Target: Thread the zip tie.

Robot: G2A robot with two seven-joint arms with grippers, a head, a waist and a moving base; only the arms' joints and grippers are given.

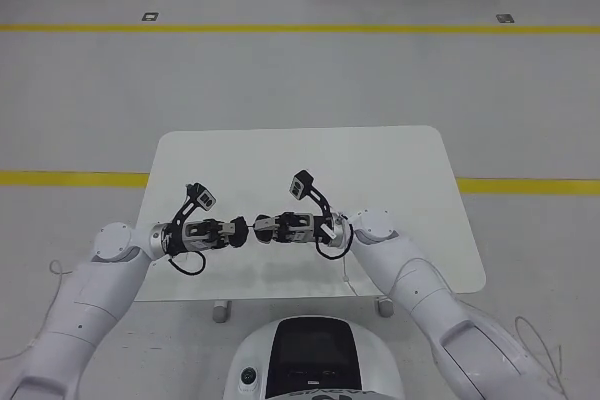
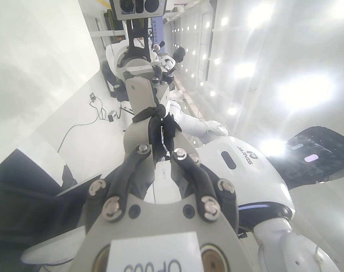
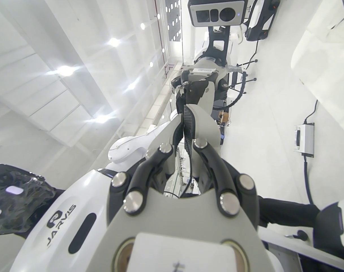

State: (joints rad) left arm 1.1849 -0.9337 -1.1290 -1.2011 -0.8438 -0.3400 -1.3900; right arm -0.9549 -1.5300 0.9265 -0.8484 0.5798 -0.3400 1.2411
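Top view: the 2 arms meet tip to tip above the white table, over its front half and somewhat toward its left edge. The left end effector and the right end effector face each other, almost touching. We see the zip tie between them as a thin dark line held in the air, apart from the table surface.

Left wrist view: the left end effector has its 2 fingers drawn together, their dark pads closed on the tie. At the tips, the zip tie appears as a narrow, matte black band. It crosses the pale finger of the opposing end effector and bunches into a small dark lump where the tips meet. We cannot tell whether this lump is the tie's head.

Right wrist view: the right end effector is likewise closed, its pads pressed onto the tie. Here the zip tie shows as 1 slender black strap running back from between the fingers toward the wrist and curving slightly at its free end.
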